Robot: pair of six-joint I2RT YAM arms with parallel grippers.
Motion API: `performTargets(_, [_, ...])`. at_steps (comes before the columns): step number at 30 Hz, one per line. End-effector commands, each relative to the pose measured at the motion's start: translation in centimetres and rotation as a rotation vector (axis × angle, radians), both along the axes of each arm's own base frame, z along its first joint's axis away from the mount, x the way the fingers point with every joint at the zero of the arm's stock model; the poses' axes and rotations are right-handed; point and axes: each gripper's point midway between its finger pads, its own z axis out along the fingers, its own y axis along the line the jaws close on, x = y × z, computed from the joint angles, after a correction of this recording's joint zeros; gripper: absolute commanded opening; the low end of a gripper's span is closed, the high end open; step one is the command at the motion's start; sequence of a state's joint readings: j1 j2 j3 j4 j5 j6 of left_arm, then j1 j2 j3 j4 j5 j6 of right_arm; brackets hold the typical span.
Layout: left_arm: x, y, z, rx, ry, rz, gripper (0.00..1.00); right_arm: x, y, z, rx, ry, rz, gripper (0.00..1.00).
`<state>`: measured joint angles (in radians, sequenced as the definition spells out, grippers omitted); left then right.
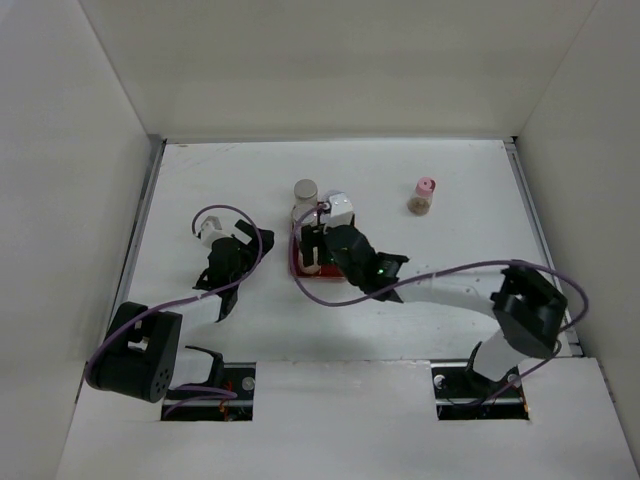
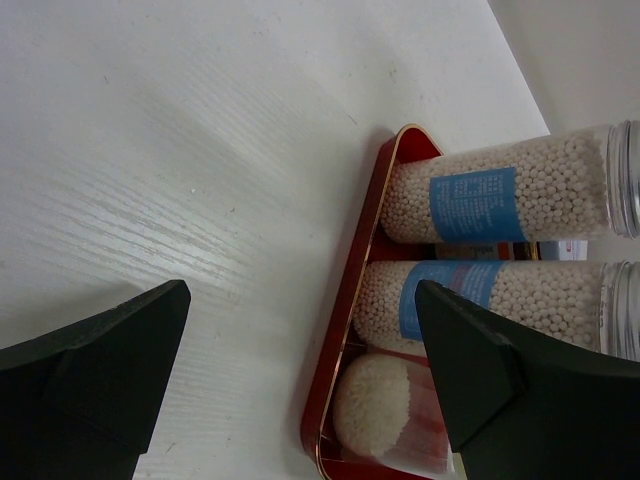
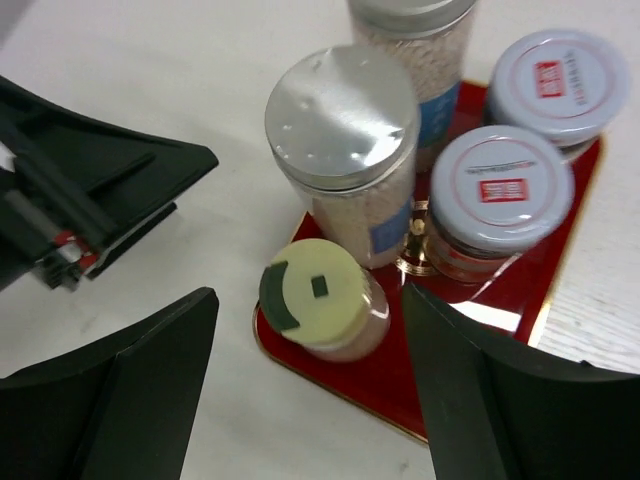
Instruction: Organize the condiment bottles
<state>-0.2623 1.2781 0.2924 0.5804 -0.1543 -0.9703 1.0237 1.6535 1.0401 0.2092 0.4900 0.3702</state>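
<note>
A flat red tray (image 3: 500, 300) holds several pale bottles: a yellow-capped jar (image 3: 318, 295) at its near corner, a tall silver-capped bottle (image 3: 342, 115), a second tall bottle (image 3: 410, 25) behind it, and two white-capped jars with red marks (image 3: 500, 180) (image 3: 558, 75). My right gripper (image 3: 310, 300) is open above the yellow-capped jar, its jaws wide on either side and not touching it. A pink-capped bottle (image 1: 424, 195) stands alone on the table, right of the tray (image 1: 298, 270). My left gripper (image 2: 303, 290) is open and empty just left of the tray (image 2: 350, 300).
White walls close in the table on the left, right and back. The left gripper (image 3: 90, 200) sits close to the tray's left side, near my right gripper (image 1: 320, 250). Purple cables loop over both arms.
</note>
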Motion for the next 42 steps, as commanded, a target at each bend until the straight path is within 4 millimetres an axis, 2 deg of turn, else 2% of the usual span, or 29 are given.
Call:
performTargets(1, [0.3, 0.1, 1.4, -0.019, -0.058, 0.008, 1.0, 0.3, -3.7, 5.1, 0.092, -0.084, -0.036, 0.8])
performTargets(4, [0.2, 0.0, 1.1, -0.019, -0.046, 0.004, 1.0, 2.4, -8.9, 6.5, 0.126, -0.126, -0.151, 0.8])
performTargets(7, [0.4, -0.3, 1.3, -0.017, -0.053, 0.003, 1.0, 6.5, -15.8, 6.8, 0.14, -0.15, -0.365, 0.82])
performTargets(10, [0.4, -0.4, 1.0, -0.016, -0.042, -0.003, 1.0, 10.5, -22.3, 6.2, 0.095, -0.151, -0.586, 0.91])
performTargets(14, [0.3, -0.2, 1.5, -0.013, -0.06, 0.006, 1.0, 14.3, -28.6, 5.0, 0.011, -0.13, -0.752, 0.97])
performTargets(17, [0.3, -0.2, 1.0, -0.018, -0.043, -0.001, 1.0, 16.6, -30.8, 3.3, -0.024, -0.083, -0.789, 0.99])
performTargets(19, [0.3, -0.2, 1.3, -0.017, -0.054, 0.001, 1.0, 18.1, -31.3, 2.3, -0.028, -0.052, -0.778, 1.0])
performTargets(21, [0.3, -0.1, 1.1, -0.012, -0.049, 0.005, 1.0, 19.5, -31.0, 1.2, -0.01, -0.017, -0.73, 0.99])
performTargets(26, [0.4, -0.1, 1.2, -0.013, -0.052, 0.006, 1.0, 21.0, -30.5, -1.2, -0.015, 0.061, -0.686, 0.92])
performTargets(29, [0.4, -0.1, 1.0, -0.015, -0.043, 0.005, 1.0, 21.4, -30.1, -2.9, -0.034, 0.108, -0.67, 0.81])
performTargets(30, [0.5, -0.1, 1.1, -0.016, -0.048, 0.006, 1.0, 21.3, -30.1, -3.0, -0.038, 0.115, -0.669, 0.71])
performTargets(32, [0.5, 0.0, 1.2, -0.011, -0.05, 0.011, 1.0, 20.8, -30.0, -2.6, -0.037, 0.101, -0.679, 0.51])
performTargets(34, [0.4, 0.0, 0.9, -0.011, -0.042, 0.01, 1.0, 20.0, -29.7, -0.8, -0.018, 0.059, -0.698, 0.41])
performTargets(36, [0.4, 0.0, 1.1, -0.014, -0.046, 0.005, 1.0, 18.6, -27.9, 1.7, -0.005, 0.003, -0.674, 0.4])
performTargets(38, [0.4, -0.1, 1.3, -0.012, -0.053, 0.009, 1.0, 16.6, -25.6, 3.2, 0.02, -0.029, -0.629, 0.4])
performTargets(42, [0.3, 0.0, 1.2, -0.017, -0.051, 0.006, 1.0, 12.0, -18.8, 4.1, 0.063, -0.047, -0.456, 0.4])
